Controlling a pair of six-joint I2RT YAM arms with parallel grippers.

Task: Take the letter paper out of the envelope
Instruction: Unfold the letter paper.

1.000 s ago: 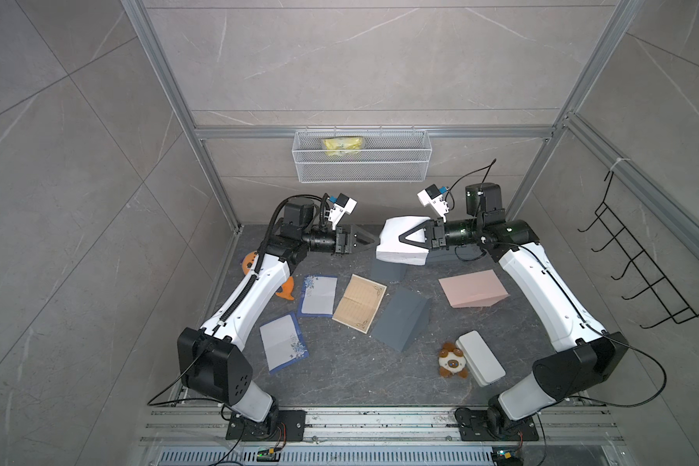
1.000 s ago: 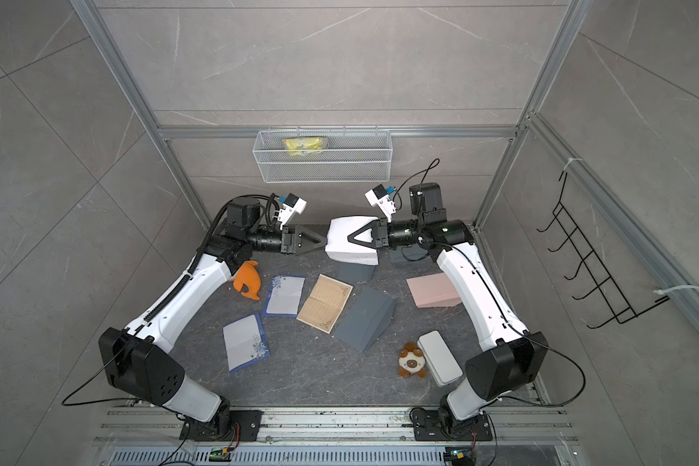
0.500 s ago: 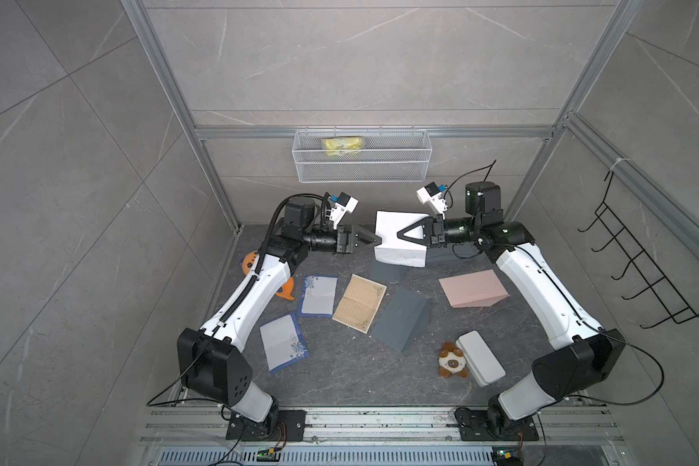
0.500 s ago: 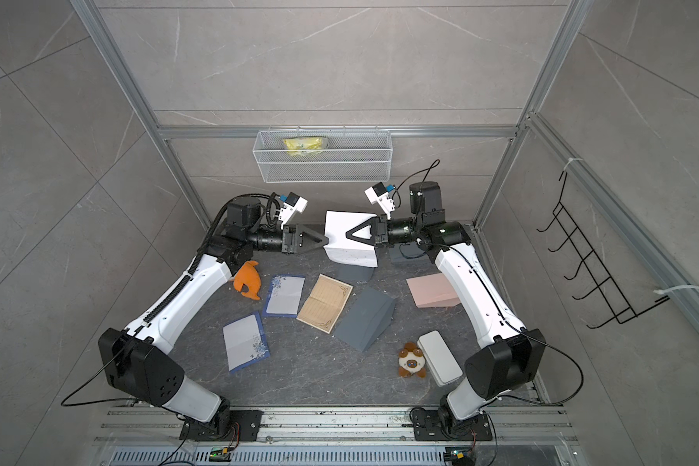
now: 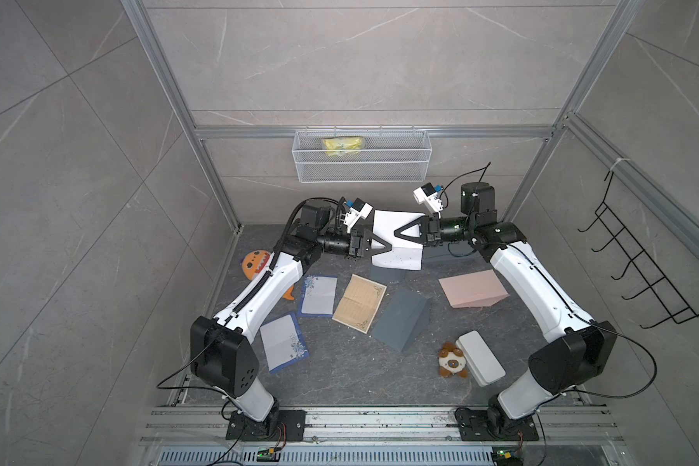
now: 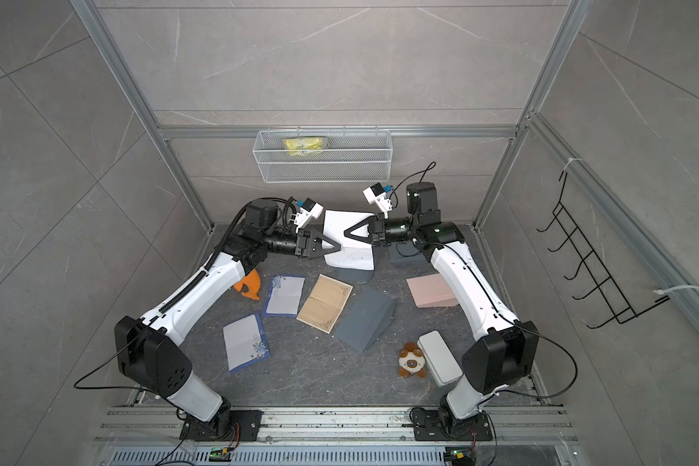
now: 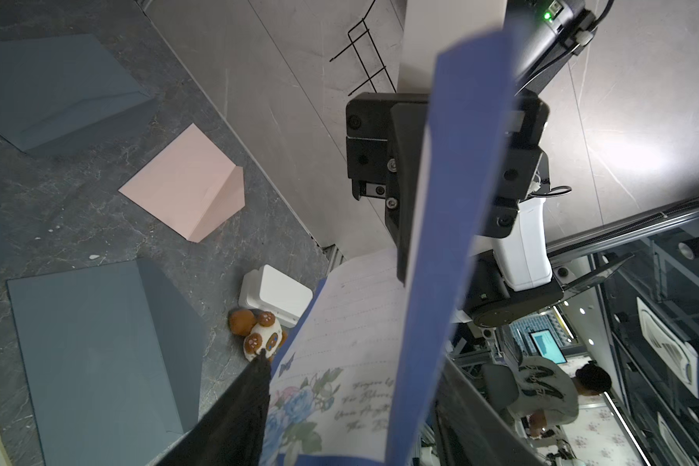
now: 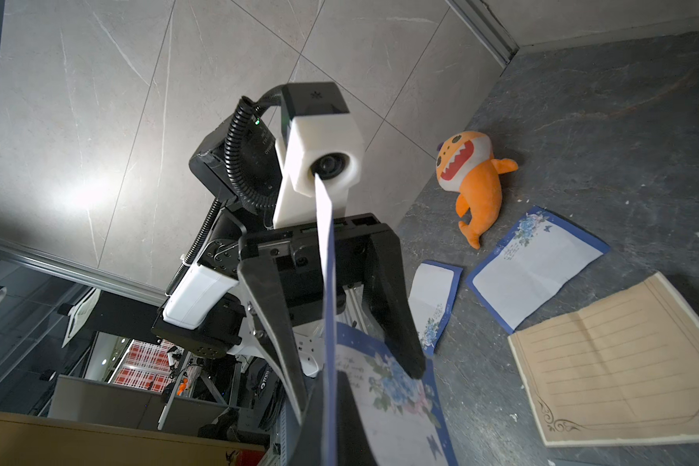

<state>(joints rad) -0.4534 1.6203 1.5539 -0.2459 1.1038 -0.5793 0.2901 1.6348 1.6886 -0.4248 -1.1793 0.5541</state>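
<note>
The right gripper (image 5: 397, 234) is pressed together on a sheet of letter paper. Opposite it, the left gripper (image 5: 389, 250) is half spread around the edge of the same blue-bordered floral letter paper (image 7: 340, 343).

No wording legible, cursive lines on the flowered letter paper (image 7: 352, 355) too blurred to read, faint script on a blue-bordered sheet (image 8: 533, 262) lying on the worktop (image 8: 622, 141) unreadable, white print on left arm housing (image 8: 255, 161) too small

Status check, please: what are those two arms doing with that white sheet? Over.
Right tool shut on the letter paper, held in the air. Left tool open, straddling its other edge. Grey envelope down on the table, not in the way.
</note>
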